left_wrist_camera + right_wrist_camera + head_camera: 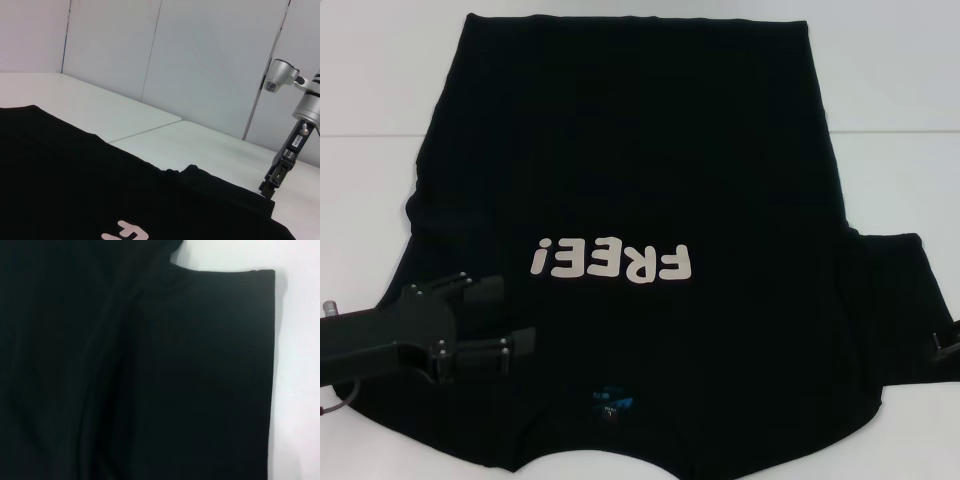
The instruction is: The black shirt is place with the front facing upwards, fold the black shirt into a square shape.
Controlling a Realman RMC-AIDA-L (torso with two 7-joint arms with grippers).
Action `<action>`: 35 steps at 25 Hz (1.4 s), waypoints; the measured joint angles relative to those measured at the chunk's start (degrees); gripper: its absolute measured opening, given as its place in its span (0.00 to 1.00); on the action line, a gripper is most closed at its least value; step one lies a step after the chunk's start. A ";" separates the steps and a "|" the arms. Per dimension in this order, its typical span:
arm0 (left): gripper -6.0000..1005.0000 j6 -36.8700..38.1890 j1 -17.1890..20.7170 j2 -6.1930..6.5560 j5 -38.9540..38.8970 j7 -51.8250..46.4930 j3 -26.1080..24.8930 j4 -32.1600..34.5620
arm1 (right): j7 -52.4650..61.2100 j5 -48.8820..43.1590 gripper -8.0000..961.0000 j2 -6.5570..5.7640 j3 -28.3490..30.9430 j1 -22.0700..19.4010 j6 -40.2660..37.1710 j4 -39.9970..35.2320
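L gripper [512,317] sits over the near-left part of the black shirt [640,180], close to its left shoulder area. I read its jaws as spread apart, two dark fingers [485,290] pointing toward the shirt's middle w/ a clear gap of cloth showing between them. Nothing is pinched in that gap. I can't tell from the head view whether the fingertips press the fabric or hang just above it.

R gripper [947,345] barely shows at the right edge of the head view, just beside the outer hem of the right sleeve [895,300]. In the left wrist view I see it [269,189] coming down onto the sleeve's far corner, tips at the cloth edge; jaw state there I can't tell, too small and dark on dark. The right wrist view gives only the sleeve [220,365] lying flat w/ a soft crease running toward the body, own fingers not shown.

Shirt lies spread flat on the white table [890,120], front up, collar end toward me and bottom hem far away. The off-white "FREE!" lettering [610,262] reads upside down from the head cam, just beyond the L fingers. Blue neck label [610,403] sits near the collar, to the right of the L gripper.
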 joint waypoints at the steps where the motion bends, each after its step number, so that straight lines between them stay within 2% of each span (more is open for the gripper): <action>1: 0.90 -0.02 0.00 0.00 0.00 0.00 0.00 0.00 | 0.00 -0.08 0.89 0.07 0.00 0.02 0.02 0.01; 35: 0.89 -0.70 0.27 0.00 0.00 0.00 0.00 0.08 | 0.00 0.04 0.89 0.62 -0.26 2.00 0.64 2.14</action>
